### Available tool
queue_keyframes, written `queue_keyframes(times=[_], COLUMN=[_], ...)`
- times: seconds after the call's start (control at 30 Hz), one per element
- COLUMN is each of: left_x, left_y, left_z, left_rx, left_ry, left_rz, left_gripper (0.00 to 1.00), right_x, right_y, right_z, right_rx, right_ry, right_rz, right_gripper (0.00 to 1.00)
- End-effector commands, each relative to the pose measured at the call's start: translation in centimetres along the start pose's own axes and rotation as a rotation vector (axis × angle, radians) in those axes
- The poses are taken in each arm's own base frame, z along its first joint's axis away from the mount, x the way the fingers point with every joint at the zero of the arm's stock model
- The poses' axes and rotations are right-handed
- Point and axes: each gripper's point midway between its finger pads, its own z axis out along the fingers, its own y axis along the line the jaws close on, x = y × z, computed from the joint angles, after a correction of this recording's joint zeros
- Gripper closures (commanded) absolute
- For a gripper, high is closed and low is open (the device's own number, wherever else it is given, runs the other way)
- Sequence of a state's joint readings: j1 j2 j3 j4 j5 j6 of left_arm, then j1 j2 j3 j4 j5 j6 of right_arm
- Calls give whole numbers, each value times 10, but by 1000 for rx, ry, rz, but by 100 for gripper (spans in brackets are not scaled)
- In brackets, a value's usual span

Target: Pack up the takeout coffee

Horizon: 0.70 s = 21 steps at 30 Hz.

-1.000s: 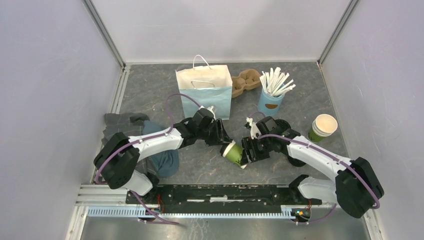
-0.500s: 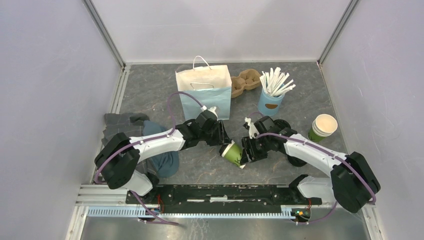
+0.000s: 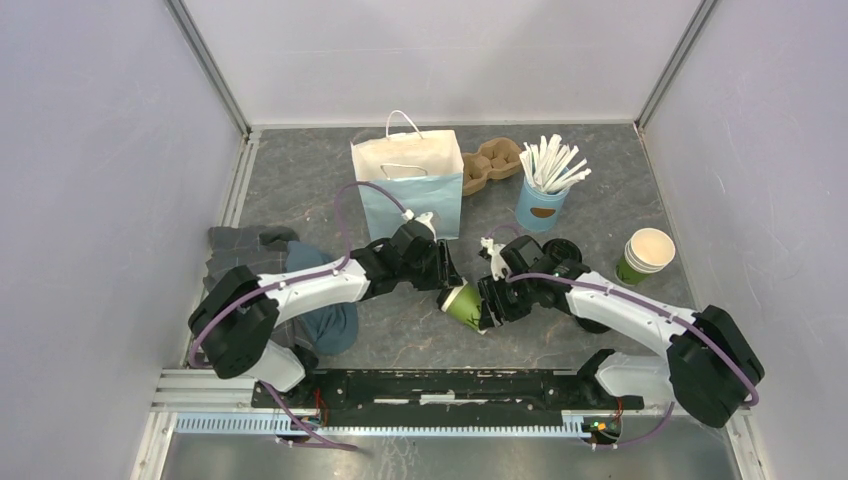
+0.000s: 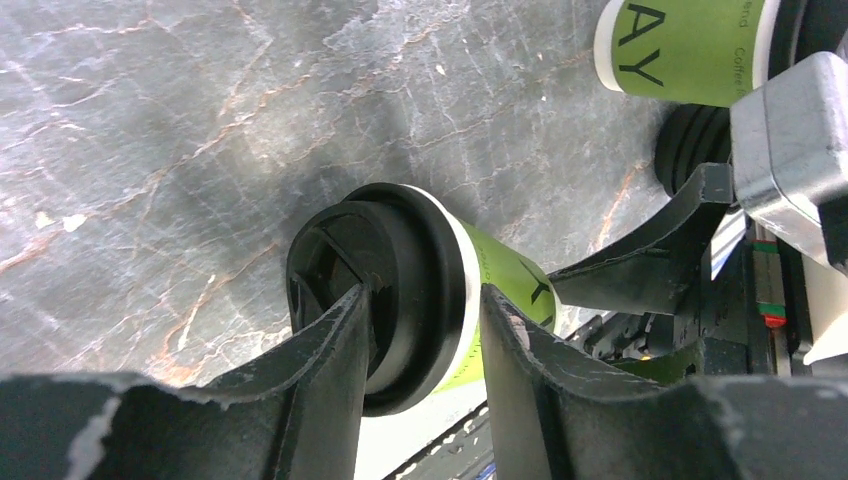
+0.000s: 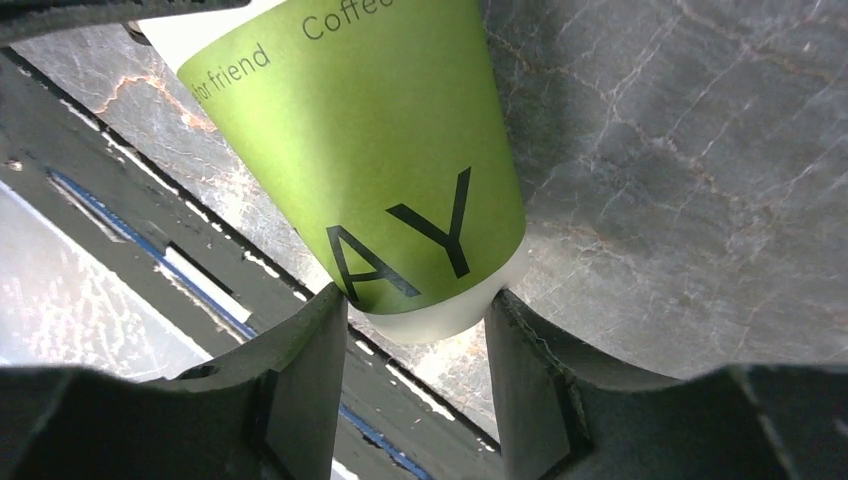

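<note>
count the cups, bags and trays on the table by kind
dark-green paper cup with black plastic lid: 1
lidless green paper cup: 1
light-blue cup of white sticks: 1
blue-and-white paper bag: 1
brown pulp cup tray: 1
total: 5

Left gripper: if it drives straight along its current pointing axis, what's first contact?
The takeout coffee: its black lid sits right at the fingertips of the left gripper. Behind the cup comes the right gripper, though depth is unclear.
</note>
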<state>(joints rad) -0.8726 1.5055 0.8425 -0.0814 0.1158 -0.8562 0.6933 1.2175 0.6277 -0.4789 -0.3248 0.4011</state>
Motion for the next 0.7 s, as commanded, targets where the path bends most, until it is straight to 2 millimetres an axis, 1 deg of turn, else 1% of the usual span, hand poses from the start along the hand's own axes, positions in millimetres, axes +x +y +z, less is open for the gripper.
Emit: queue_keyframes(times=[0.0, 0.03, 0.1, 0.17, 0.27, 0.37, 0.5, 0.67], left_x=[39, 40, 39, 39, 32, 23, 19, 24], left_y=[-5, 3, 11, 16, 15, 15, 12, 13], left_z=[-14, -16, -23, -28, -36, -42, -44, -36], left_rx=[21, 0, -2, 5, 19, 14, 23, 20], left_ry=[126, 116, 91, 85, 58, 43, 41, 80], left_rz=[-22, -32, -57, -86, -114, -156, -194, -226], left_gripper=[47, 46, 40, 36, 29, 24, 20, 22], right_x=[-94, -94, -88, -80, -69, -62, -54, -53], right_y=[19, 15, 9, 9, 10, 12, 12, 11], right_z=[-4, -6, -7, -6, -4, -8, -12, -8], right_rx=[18, 40, 63, 54, 41, 28, 31, -23], right_ry=[-325, -323, -310, -293, -272, -252, -210, -211], right_rz=[-225, -236, -257, -271, -280, -277, -229, -149], right_gripper=[45, 45, 44, 44, 43, 37, 26, 23])
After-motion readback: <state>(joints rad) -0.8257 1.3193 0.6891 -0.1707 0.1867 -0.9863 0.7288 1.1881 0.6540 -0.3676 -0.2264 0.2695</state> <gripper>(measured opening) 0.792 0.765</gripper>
